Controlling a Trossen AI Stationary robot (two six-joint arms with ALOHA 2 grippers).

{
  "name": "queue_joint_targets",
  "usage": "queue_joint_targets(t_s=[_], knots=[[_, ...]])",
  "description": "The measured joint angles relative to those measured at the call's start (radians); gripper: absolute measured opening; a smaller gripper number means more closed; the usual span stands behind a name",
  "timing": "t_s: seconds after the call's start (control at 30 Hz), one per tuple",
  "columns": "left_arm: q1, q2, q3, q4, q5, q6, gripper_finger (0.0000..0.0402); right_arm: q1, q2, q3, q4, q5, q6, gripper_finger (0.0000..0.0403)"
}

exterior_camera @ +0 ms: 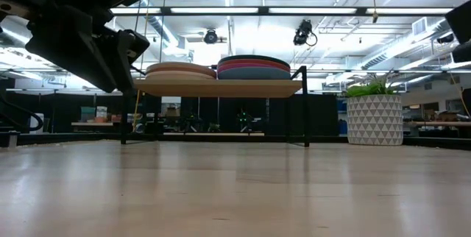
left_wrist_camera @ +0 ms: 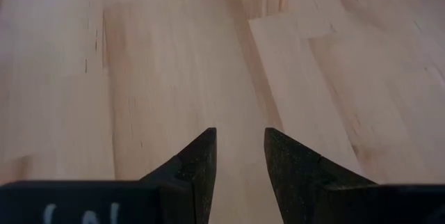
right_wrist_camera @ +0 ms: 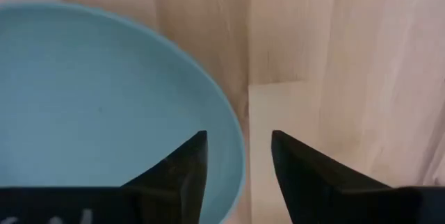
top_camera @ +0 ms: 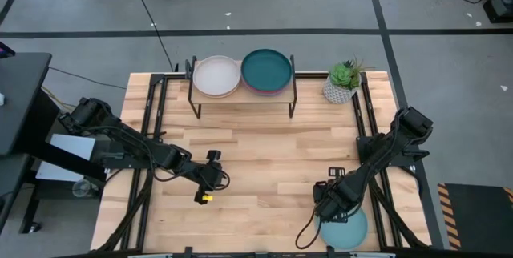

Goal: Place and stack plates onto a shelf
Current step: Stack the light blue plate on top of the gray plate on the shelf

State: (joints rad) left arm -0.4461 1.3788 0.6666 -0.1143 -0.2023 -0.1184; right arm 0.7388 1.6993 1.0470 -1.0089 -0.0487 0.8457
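The shelf [top_camera: 240, 96] stands at the table's far edge and carries two stacks of plates. A cream plate [top_camera: 216, 75] tops the left stack and a dark teal plate [top_camera: 267, 70] tops the right one; the low view shows the shelf [exterior_camera: 221, 87] with several plates in each stack. A pale aqua plate [top_camera: 349, 227] lies flat near the table's near right corner. My right gripper [top_camera: 327, 202] is open over that plate's rim [right_wrist_camera: 236, 147], one finger above the inside and one outside it. My left gripper [top_camera: 210, 182] hovers open over bare wood, left of centre.
A potted plant [top_camera: 343, 82] in a white patterned pot stands right of the shelf at the far edge. Black rails run along the table's left [top_camera: 148, 130] and right [top_camera: 370, 122] sides. Bare wood [top_camera: 264, 154] stretches between the shelf and the grippers.
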Motion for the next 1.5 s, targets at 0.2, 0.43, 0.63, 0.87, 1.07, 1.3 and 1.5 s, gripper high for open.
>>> queue_joint_targets(t_s=[0.2, 0.43, 0.63, 0.87, 1.07, 1.3, 1.5], knots=[[0.000, 0.000, 0.000, -0.004, 0.000, 0.000, 0.0130, 0.001, 0.000, -0.023, 0.013, 0.015, -0.035, 0.0167], [0.000, 0.000, 0.000, -0.011, 0.001, -0.006, 0.0130, 0.002, 0.000, -0.103, 0.112, -0.027, -0.037, 0.0149], [0.000, 0.000, 0.000, -0.011, 0.001, -0.008, 0.0130, -0.001, 0.000, -0.111, 0.119, -0.032, -0.044, 0.0090], [-0.002, 0.007, 0.000, 0.103, 0.001, 0.047, 0.0130, -0.052, 0.000, -0.110, 0.163, -0.066, -0.033, 0.0017], [-0.035, 0.074, 0.001, 0.246, 0.001, 0.246, 0.0130, -0.172, -0.005, -0.110, 0.167, -0.147, -0.086, 0.0011], [-0.080, 0.208, 0.007, 0.382, -0.151, 0.380, 0.0131, -0.375, -0.052, -0.111, 0.233, -0.213, -0.155, 0.0012], [-0.110, 0.292, 0.101, 0.396, -0.258, 0.474, 0.0138, -0.529, -0.079, -0.110, 0.358, -0.305, -0.199, 0.0012]])
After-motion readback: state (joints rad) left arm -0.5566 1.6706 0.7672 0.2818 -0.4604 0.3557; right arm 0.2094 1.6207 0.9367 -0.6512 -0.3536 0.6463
